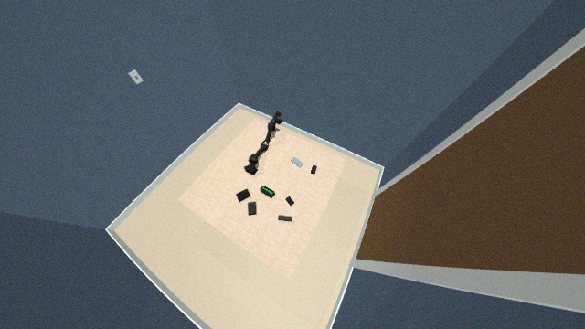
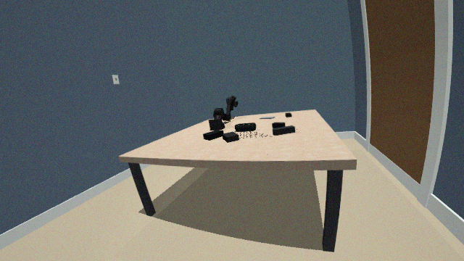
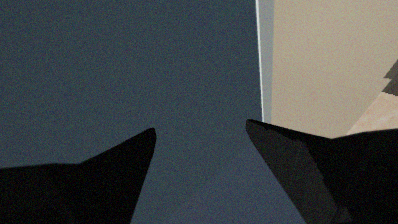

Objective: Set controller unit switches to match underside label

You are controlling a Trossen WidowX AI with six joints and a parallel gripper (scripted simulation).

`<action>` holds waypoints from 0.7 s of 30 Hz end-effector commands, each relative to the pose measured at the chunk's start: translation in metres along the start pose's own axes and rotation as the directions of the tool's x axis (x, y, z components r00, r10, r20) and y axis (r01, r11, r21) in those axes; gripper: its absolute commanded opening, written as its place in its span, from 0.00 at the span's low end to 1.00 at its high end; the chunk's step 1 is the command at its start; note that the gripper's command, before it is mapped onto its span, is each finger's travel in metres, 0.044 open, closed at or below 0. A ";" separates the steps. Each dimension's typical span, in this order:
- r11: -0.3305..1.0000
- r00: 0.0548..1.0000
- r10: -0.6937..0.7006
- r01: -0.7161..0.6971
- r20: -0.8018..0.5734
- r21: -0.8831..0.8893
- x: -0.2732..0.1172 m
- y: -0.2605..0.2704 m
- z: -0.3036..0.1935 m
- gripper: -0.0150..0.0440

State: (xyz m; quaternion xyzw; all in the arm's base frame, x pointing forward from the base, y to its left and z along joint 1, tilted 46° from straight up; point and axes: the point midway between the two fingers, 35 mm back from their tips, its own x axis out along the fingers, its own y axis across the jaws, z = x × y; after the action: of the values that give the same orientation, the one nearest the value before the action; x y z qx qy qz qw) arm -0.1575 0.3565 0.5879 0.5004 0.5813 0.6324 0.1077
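Dark grey rounded controller unit [image 1: 267, 191] [image 2: 245, 127] seen mid-bench, green switch ends upward; individual settings unreadable. Gripper [image 1: 250, 171] [image 2: 216, 125] [image 3: 201, 128] released, fingers spread, nothing held, positioned well beyond unit. Six other parts counted: two blackish boxes [image 1: 243, 195] [image 2: 213, 135] near left, two small black blocks [image 1: 290, 200] [image 2: 278, 125] right, one long dark bar [image 1: 285, 218] [image 2: 283, 130] near right, one flat pale-grey plate [image 1: 297, 162] [image 2: 267, 117] far side. No part seen atop unit.
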 end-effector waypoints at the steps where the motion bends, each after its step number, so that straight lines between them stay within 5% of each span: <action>1: 1.000 1.000 0.000 0.000 0.000 0.000 0.000 0.000 0.000 0.89; 5: 1.000 1.000 0.027 -0.027 -0.009 -0.001 -0.002 0.010 -0.005 0.71; 15: 0.916 0.907 0.402 -0.400 -0.128 0.039 -0.064 0.151 -0.076 0.26; 21: 0.796 0.777 0.605 -0.594 -0.176 0.116 -0.123 0.225 -0.108 0.25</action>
State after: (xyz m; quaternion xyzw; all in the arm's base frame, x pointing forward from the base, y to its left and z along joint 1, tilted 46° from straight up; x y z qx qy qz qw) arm -0.0972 0.1682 0.7191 0.5822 0.4395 0.6724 -0.1256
